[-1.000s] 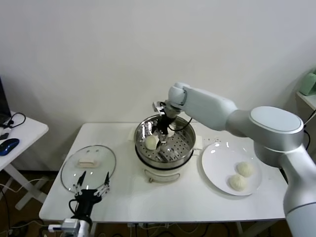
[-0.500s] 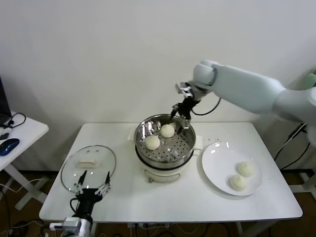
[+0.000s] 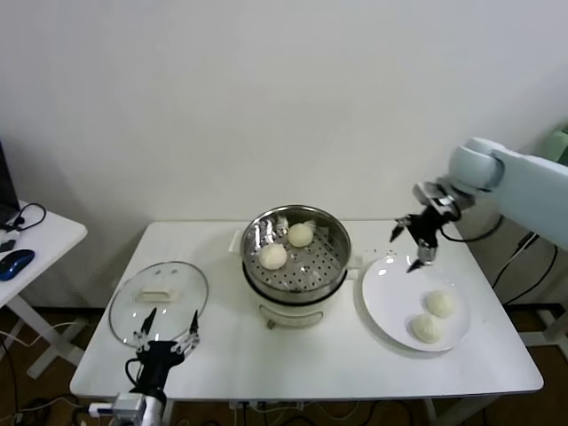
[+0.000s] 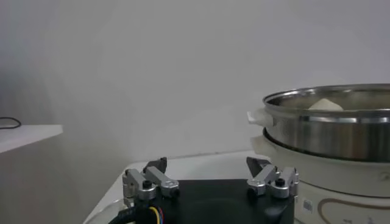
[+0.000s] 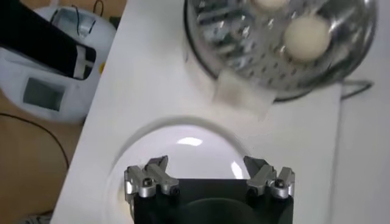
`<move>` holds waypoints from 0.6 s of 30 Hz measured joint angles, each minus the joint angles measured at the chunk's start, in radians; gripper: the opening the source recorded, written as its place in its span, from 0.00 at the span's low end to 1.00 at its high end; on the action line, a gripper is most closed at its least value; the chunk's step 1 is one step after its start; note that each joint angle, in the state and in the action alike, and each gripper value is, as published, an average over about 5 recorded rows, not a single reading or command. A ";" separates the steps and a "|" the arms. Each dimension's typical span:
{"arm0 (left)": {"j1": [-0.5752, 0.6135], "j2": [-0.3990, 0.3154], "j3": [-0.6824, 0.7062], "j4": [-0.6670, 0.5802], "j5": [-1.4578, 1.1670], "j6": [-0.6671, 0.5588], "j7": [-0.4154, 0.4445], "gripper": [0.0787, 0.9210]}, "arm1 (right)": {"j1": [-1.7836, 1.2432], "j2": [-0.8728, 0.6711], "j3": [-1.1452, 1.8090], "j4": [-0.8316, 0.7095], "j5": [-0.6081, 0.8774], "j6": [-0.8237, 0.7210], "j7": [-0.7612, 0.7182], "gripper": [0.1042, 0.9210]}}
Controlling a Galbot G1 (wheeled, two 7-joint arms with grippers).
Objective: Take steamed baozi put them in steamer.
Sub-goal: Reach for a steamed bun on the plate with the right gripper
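The right gripper, jaws spread and empty, hangs above the white plate's far edge. Two steamed baozi lie on that plate; two more sit inside the steamer. The left gripper, open, waits beside the glass lid.

Four baozi, one steamer, one plate, one glass lid, one table.
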 measured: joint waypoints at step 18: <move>0.029 -0.010 -0.014 0.001 0.007 -0.009 -0.002 0.88 | -0.399 -0.070 0.267 -0.056 -0.168 0.031 0.047 0.88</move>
